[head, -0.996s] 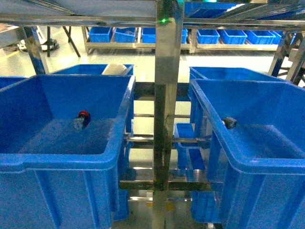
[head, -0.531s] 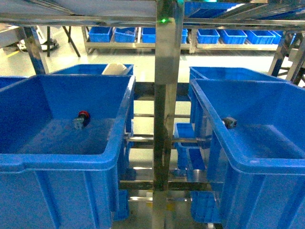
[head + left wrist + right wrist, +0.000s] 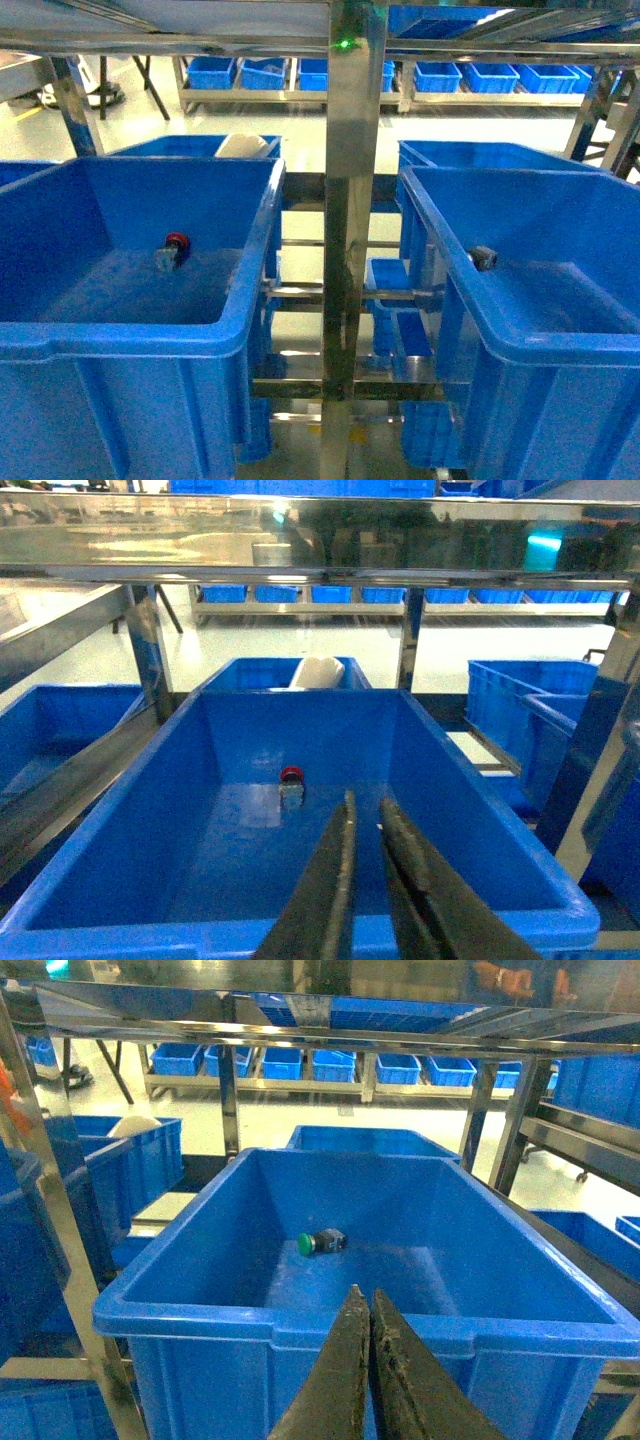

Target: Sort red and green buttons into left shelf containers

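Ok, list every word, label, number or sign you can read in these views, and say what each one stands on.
None can be read in any view.
Large blue bins: plain walls and rims, no labels.
Red button and green button: no marking visible on the caps; too small to tell.
Steel shelf post: only a green light spot, no text.
Background small blue bins: too small to tell.

One button per bin
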{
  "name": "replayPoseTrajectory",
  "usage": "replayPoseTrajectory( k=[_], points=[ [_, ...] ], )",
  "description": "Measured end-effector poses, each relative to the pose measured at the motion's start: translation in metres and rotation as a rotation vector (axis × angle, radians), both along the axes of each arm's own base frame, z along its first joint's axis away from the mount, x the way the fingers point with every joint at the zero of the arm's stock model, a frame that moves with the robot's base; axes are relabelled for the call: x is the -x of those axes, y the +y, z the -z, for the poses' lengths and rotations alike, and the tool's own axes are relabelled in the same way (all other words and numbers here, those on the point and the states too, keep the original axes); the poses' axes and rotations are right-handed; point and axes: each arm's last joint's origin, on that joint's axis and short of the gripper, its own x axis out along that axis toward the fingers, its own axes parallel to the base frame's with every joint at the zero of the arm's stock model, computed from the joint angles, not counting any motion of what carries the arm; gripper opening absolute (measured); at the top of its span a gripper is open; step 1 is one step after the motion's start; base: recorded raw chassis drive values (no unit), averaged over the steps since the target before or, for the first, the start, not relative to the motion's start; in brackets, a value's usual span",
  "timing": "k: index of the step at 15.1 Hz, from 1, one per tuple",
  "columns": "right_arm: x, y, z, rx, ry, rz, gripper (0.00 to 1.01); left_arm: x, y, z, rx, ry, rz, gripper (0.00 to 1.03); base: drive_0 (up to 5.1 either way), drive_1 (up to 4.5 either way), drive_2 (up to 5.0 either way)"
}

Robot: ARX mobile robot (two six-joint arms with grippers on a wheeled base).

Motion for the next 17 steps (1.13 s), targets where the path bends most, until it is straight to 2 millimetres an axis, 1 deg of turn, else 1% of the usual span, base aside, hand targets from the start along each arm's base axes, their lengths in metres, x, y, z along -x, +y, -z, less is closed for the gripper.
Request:
replayPoseTrajectory(
  k=[1, 4, 5, 6, 9, 11, 12, 14, 17],
  points=[
    [0.000, 0.000, -0.001, -0.001, -0.004, 0.000, 0.02, 0.002, 0.004, 0.003, 0.002, -0.009, -0.004, 0.01, 0.0, 0.00, 0.0],
    [0.000, 0.000, -0.002, -0.001, -0.013, 0.000, 0.02, 0.007, 0.011, 0.014, 0.000, -0.005, 0.002, 0.01, 0.0, 0.00, 0.0],
    [0.001, 0.000, -0.005, -0.001, -0.021, 0.000, 0.02, 0.009, 0.017, 0.018, 0.001, -0.004, 0.018, 0.01, 0.0, 0.00, 0.0],
    [0.000, 0.000, -0.006, -0.001, -0.020, 0.000, 0.02, 0.010, 0.024, 0.019, 0.001, -0.007, -0.024, 0.01, 0.0, 0.00, 0.0],
    [0.000, 0.000, -0.006, -0.001, -0.020, 0.000, 0.02, 0.012, 0.022, 0.022, 0.000, -0.010, 0.010, 0.01, 0.0, 0.00, 0.0],
    [0.000, 0.000, -0.006, -0.001, -0.019, 0.000, 0.02, 0.014, 0.022, 0.027, 0.001, 0.006, 0.002, 0.01, 0.0, 0.00, 0.0],
    [0.000, 0.000, -0.006, -0.001, -0.019, 0.000, 0.02, 0.022, 0.022, 0.037, -0.001, 0.027, 0.002, 0.01, 0.0, 0.00, 0.0],
    [0.000, 0.000, -0.006, -0.001, -0.019, 0.002, 0.02, 0.024, 0.022, 0.032, -0.001, -0.024, -0.001, 0.01, 0.0, 0.00, 0.0],
    [0.000, 0.000, -0.006, -0.002, -0.020, 0.000, 0.02, 0.024, 0.022, 0.035, -0.002, -0.003, 0.004, 0.01, 0.0, 0.00, 0.0]
  ],
)
